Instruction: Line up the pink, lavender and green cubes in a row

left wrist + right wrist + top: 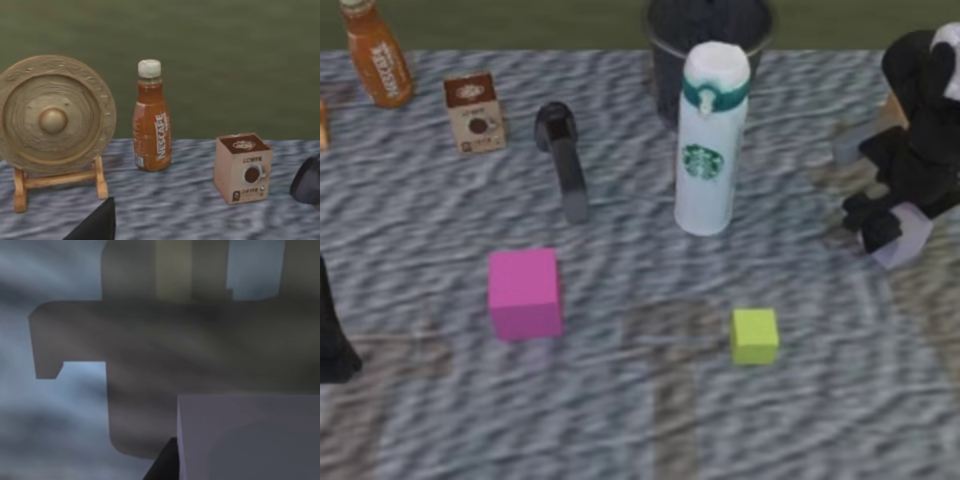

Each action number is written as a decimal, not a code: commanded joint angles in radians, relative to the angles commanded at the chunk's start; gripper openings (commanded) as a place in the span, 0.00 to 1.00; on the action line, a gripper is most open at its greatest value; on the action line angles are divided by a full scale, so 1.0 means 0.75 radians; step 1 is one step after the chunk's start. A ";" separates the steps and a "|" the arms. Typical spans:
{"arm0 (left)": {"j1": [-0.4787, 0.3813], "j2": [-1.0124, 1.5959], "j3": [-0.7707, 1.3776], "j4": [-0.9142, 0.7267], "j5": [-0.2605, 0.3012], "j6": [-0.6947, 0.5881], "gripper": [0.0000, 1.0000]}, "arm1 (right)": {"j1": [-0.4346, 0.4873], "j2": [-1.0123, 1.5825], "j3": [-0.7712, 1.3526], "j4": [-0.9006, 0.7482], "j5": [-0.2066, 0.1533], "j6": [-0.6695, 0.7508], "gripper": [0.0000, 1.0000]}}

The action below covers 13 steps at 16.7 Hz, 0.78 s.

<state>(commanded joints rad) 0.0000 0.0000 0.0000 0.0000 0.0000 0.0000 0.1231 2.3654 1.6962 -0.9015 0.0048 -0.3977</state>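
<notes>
The large pink cube [525, 293] rests left of the table's middle. Right of the middle, nearer the front edge, lies the small green cube [754, 335]. At the right edge my right gripper [886, 226] is shut on the lavender cube [908, 238]. In the right wrist view that cube [250, 440] fills the lower corner beside one dark finger [165, 466], with the arm's shadow on the cloth beneath. My left gripper [332, 350] is parked at the left edge, open, and only one fingertip [100, 225] shows in its wrist view.
A white Starbucks flask [712, 140] stands upright behind the middle, with a dark bucket [710, 30] behind it. A dark scoop-like tool [562, 155], a brown carton [475, 112] and a Nescafe bottle [378, 50] line the back left. A wooden gong [52, 120] stands far left.
</notes>
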 joint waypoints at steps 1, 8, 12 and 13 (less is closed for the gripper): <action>0.000 0.000 0.000 0.000 0.000 0.000 1.00 | 0.000 0.000 0.000 0.000 0.000 0.000 0.00; 0.000 0.000 0.000 0.000 0.000 0.000 1.00 | 0.007 -0.063 0.070 -0.110 -0.017 0.006 0.00; 0.000 0.000 0.000 0.000 0.000 0.000 1.00 | 0.014 -0.127 0.178 -0.289 -0.014 0.005 0.00; 0.000 0.000 0.000 0.000 0.000 0.000 1.00 | 0.015 -0.139 0.194 -0.311 -0.013 0.005 0.00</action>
<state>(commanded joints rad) 0.0000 0.0000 0.0000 0.0000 0.0000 0.0000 0.1340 2.2613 1.8420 -1.1347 -0.0047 -0.3938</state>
